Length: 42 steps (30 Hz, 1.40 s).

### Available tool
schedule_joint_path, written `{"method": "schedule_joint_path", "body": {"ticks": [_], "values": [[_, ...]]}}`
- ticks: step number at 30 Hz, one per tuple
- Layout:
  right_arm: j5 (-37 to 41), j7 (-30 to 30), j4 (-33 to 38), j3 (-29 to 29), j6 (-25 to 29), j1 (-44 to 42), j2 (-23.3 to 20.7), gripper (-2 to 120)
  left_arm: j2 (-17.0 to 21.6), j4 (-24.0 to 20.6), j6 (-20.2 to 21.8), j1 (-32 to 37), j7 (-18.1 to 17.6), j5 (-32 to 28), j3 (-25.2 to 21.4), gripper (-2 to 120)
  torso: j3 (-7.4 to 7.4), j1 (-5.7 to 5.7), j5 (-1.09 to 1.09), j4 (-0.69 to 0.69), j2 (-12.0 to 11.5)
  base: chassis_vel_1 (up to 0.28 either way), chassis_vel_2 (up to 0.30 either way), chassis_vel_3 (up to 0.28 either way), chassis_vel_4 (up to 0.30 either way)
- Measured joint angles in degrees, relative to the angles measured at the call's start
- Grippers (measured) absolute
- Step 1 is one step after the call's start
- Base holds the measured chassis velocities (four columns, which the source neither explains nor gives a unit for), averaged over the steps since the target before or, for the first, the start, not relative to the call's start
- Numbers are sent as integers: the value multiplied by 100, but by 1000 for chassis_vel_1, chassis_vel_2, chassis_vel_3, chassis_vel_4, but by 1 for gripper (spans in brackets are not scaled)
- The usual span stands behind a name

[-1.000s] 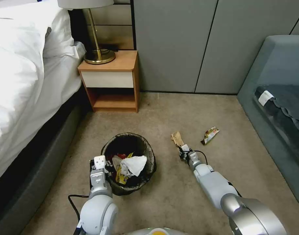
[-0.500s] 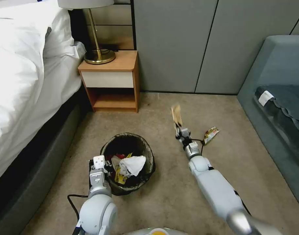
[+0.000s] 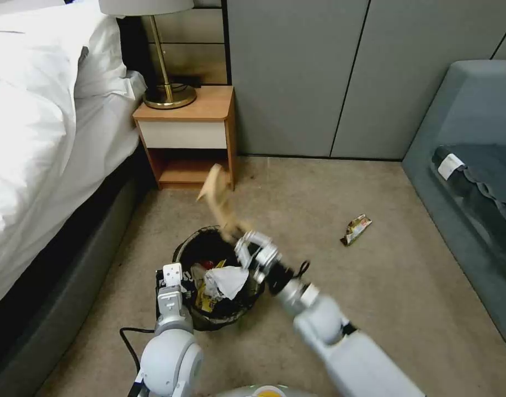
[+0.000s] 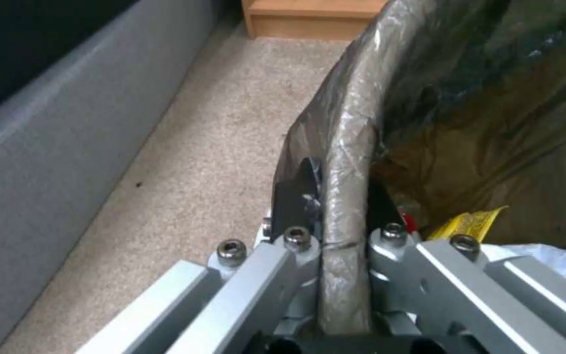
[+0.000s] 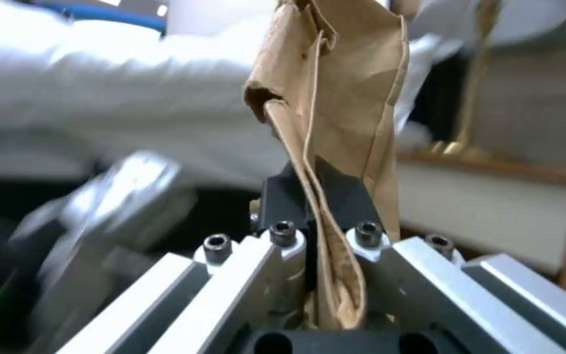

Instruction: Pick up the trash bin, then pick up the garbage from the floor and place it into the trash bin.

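Trash bin position: we find it on the carpet floor directly ahead of the robot, near the grey bed base. Its dark bag is folded over the rim, and inside we see white crumpled tissue lying against a yellow snack wrapper.

Left tool: we see it at the near-left edge of the bin. In the left wrist view, the left tool has its fingers closed on the bagged rim of the trash bin, one finger outside the wall and one inside.

Right tool: we see it raised over the far-right side of the bin opening. In the right wrist view, the right tool is clamped on the lower end of a brown paper bag, which stands up out of the grip. In the head view the brown paper bag extends up and away from the tool, above the bin's far rim.

Farther off on the floor, well apart from the bin and to its right, we note a small golden wrapper lying flat.

Beyond the bin stands a wooden nightstand carrying a brass lamp. The bed with white linen runs along the left. A grey sofa occupies the right side.
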Motion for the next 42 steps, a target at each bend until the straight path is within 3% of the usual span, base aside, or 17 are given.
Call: {"method": "schedule_joint_path", "body": {"ticks": [8, 19, 42], "values": [[-41, 12, -636, -110, 104, 22, 118, 0, 11, -51, 2, 18, 14, -30, -14, 1, 0, 0, 0, 0, 0, 0, 0, 0, 0], [-162, 154, -943, 78, 118, 5, 142, 3, 12, -73, 11, 6, 20, -55, 13, 1, 1, 1, 1, 0, 0, 0, 0, 0, 0], [-172, 211, -739, 86, 40, 3, 2, 88, 40, -205, 41, 60, 22, -47, 21, 0, 1, 1, 1, 0, -1, 0, 0, 0, 0]]}}
